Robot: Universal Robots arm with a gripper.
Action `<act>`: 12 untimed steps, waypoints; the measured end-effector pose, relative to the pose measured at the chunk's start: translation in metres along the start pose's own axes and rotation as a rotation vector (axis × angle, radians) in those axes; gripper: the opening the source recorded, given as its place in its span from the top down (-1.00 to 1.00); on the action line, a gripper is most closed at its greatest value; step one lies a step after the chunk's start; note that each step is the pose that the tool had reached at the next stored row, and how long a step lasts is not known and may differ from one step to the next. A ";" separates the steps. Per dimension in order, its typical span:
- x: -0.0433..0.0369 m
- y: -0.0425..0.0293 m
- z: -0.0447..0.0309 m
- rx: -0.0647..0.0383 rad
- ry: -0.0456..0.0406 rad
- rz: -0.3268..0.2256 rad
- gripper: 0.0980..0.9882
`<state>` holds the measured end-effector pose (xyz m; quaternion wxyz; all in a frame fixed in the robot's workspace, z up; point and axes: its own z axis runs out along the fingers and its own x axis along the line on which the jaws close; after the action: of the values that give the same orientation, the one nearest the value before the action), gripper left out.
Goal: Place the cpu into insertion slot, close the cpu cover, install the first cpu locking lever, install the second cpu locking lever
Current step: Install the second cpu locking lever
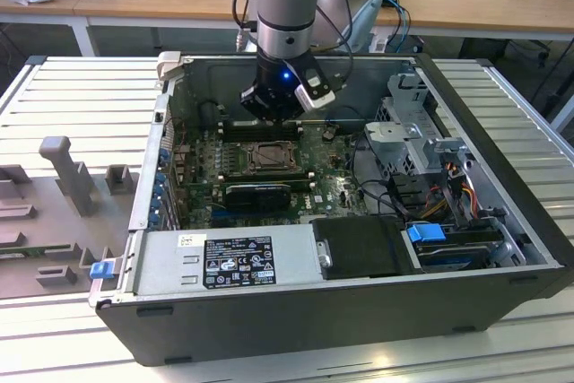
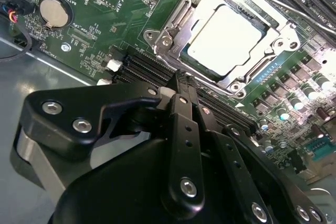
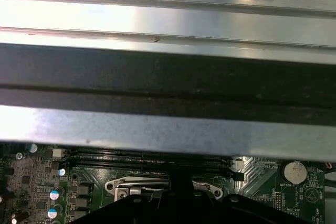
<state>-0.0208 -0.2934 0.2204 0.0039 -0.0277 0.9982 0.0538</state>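
cpu (image 2: 224, 36), pale and silvery, lies flat inside the insertion slot (image 2: 181, 56) on the green circuit board (image 2: 126, 9), as the second wrist view shows. the cpu cover (image 2: 244, 72) is lowered over it, its silvery frame going around the chip's edges with the chip showing through the cut-out middle. a thin metal lever (image 2: 268, 1) runs along one side of the socket.

in the exterior view the socket (image 1: 266, 158) sits in the middle of the board inside the open computer case (image 1: 359, 311), which lies on a ribbed metal counter (image 1: 90, 105). the jaws (image 1: 272, 112) hang just above the board, near the far side of the socket, not touching the chip. in the second wrist view the black fingers (image 2: 182, 129) stand close together with nothing between them, so the jaws are clenched and hold nothing. long black memory slots (image 2: 147, 69) lie between the fingers and the socket.
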 end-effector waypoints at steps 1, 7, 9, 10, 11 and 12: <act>0.0000 -0.0004 0.0000 0.000 -0.0001 0.000 0.98; 0.0002 -0.0026 -0.0003 0.000 0.0000 0.000 0.98; 0.0002 -0.0030 -0.0004 0.000 0.0001 0.000 0.98; 0.0002 -0.0029 -0.0019 0.000 0.0001 0.000 0.98; 0.0001 -0.0020 -0.0101 0.000 -0.0002 0.000 0.98; 0.0001 -0.0016 -0.0143 0.000 0.0000 0.000 0.98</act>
<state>-0.0208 -0.2965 0.2344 0.0039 -0.0277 0.9982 0.0537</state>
